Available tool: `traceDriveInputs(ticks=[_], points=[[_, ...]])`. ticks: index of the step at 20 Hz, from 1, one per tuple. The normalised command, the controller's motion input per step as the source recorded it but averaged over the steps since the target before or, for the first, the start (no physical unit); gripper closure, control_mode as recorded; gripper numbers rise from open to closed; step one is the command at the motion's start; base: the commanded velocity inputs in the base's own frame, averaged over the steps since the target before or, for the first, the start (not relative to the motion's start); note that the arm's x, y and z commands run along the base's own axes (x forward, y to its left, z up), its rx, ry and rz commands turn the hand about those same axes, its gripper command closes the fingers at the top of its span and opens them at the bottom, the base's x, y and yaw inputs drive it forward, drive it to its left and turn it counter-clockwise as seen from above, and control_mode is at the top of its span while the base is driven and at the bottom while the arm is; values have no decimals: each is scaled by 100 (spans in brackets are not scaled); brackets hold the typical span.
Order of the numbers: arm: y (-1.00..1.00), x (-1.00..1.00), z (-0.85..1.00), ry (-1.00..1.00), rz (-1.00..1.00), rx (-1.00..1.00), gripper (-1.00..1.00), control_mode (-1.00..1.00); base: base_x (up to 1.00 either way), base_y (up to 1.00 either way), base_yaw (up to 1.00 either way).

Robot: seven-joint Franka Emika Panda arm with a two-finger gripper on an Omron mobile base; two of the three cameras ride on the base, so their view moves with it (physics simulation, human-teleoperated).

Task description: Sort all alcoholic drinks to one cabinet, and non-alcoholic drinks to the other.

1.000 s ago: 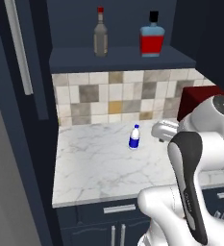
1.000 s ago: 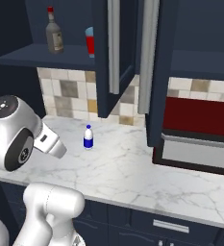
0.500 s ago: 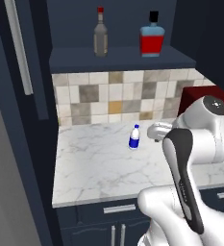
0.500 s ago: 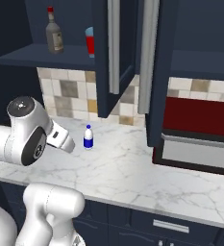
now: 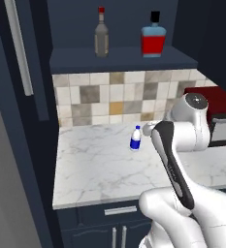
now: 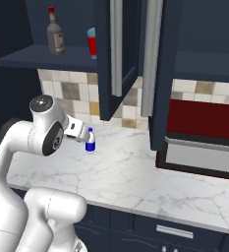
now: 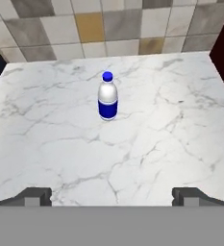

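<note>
White bottle (image 7: 107,97) stands upright on marble counter (image 7: 171,129); gripper (image 7: 111,196) spread wide, holding nothing, apart from it.

Bare marble table (image 7: 147,144) lies open on all sides of the upright white bottle (image 7: 107,97), with nothing between it and the wide-open claw (image 7: 111,196). Behind it the tiled wall (image 7: 108,26) closes off; a dark red appliance (image 6: 204,129) blocks the right
</note>
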Motion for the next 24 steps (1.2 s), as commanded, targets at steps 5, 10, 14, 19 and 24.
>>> traceDriveInputs(ticks=[5,10,14,19,24], points=[[6,57,-43,0,0,-2,-100,-100,0,0,0],[0,35,-31,0,0,0,-100,-100,0,0,0],[0,35,-31,0,0,0,-100,-100,0,0,0],[0,33,-29,0,0,0,-100,-100,0,0,0],[0,36,-23,0,0,0,-100,-100,0,0,0]])
